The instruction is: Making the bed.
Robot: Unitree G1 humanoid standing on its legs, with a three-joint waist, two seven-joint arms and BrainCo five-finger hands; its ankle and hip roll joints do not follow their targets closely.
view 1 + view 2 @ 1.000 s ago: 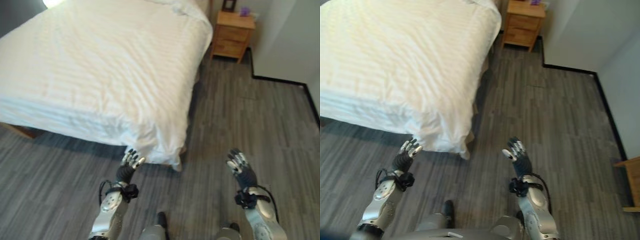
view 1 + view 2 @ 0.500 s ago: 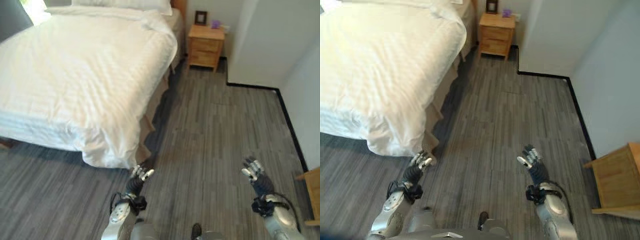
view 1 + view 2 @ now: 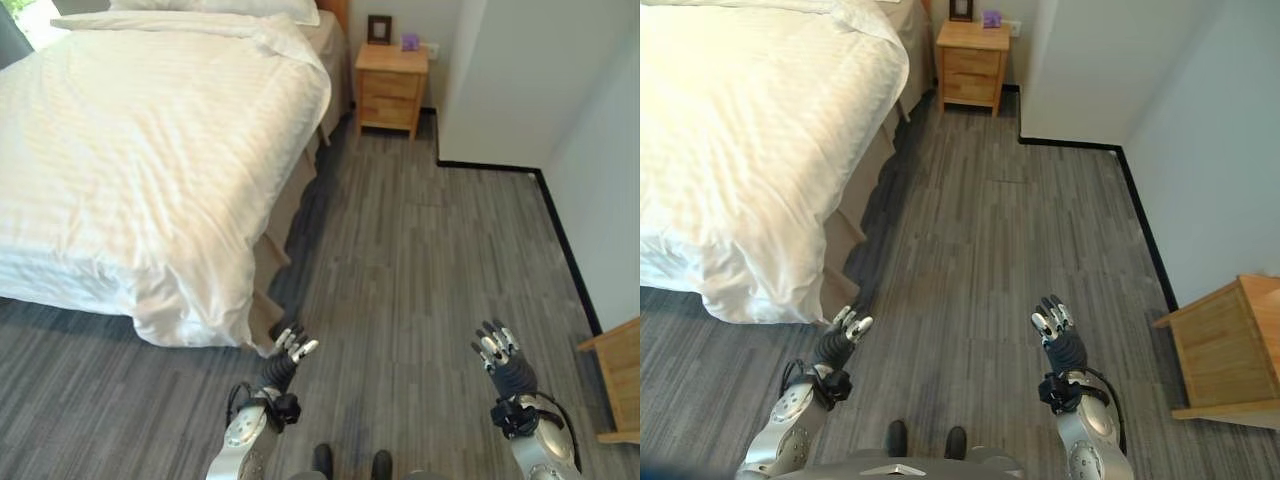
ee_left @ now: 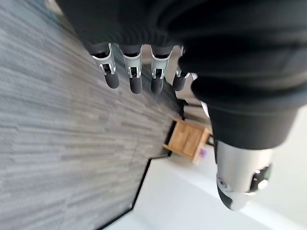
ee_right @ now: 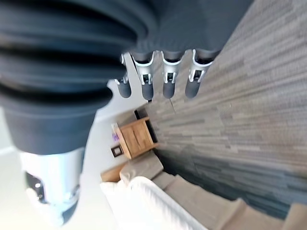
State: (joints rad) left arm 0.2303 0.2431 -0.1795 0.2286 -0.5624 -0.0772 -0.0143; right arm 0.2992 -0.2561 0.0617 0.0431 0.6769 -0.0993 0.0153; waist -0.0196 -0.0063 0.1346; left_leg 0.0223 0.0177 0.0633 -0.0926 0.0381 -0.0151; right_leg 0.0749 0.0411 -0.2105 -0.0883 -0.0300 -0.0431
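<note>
Both hands, left hand (image 3: 847, 331) and right hand (image 3: 1055, 328), hang empty over grey floor (image 3: 1010, 240) beside the white bed (image 3: 750, 130).

L hand (image 3: 291, 347) & R hand (image 3: 494, 350) raised, fingers relaxed, empty

The bed (image 3: 140, 150) is covered in white cloth with a faint woven stripe, softly creased at the corner. The floor (image 3: 430, 270) is laid in grey matt wood-look planks, and the nightstand (image 3: 390, 88) is made of pale, smooth wood.
</note>
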